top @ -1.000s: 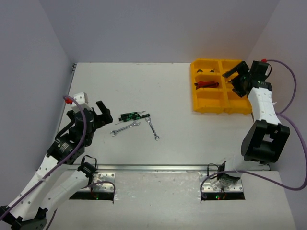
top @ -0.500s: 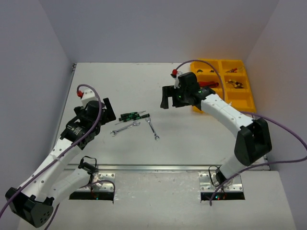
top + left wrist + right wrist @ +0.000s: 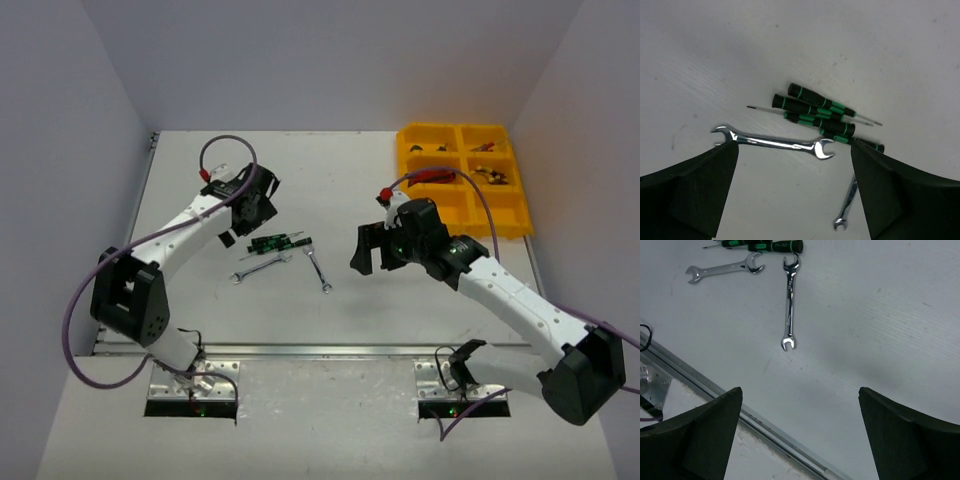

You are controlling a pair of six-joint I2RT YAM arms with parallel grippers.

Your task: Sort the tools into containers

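The flat white bench [image 3: 400, 290] carries a bright yellow plastic tray of six compartments [image 3: 505, 215] at its far right corner. A few tools already lie in the tray, among them a red-and-black cutter [image 3: 432, 177] in the middle-left compartment. The right arm's purple cable hangs across the tray, and I judge that a sweep back could catch it on the tray wall or the cutter. The left gripper [image 3: 795, 195] hovers over the loose tools with its jaws spread wide and nothing between them. The right gripper [image 3: 800, 440], equally wide and empty, hangs just to the right of the same pile. With both arms heading for one small cluster, their fingers could collide. Two flat silver wrenches remain unsorted on the bench near its middle: the left wrench [image 3: 775, 142] lies just beside the screwdrivers, and the right wrench [image 3: 789, 307] lies at an angle with one end near their tips. Both are thin and lie flat, so closing fingers may skid over them or scrape the bench. The green-and-black-handled screwdrivers [image 3: 815, 117] lie bundled and touching, so one pinch may grab several or scatter the rest.
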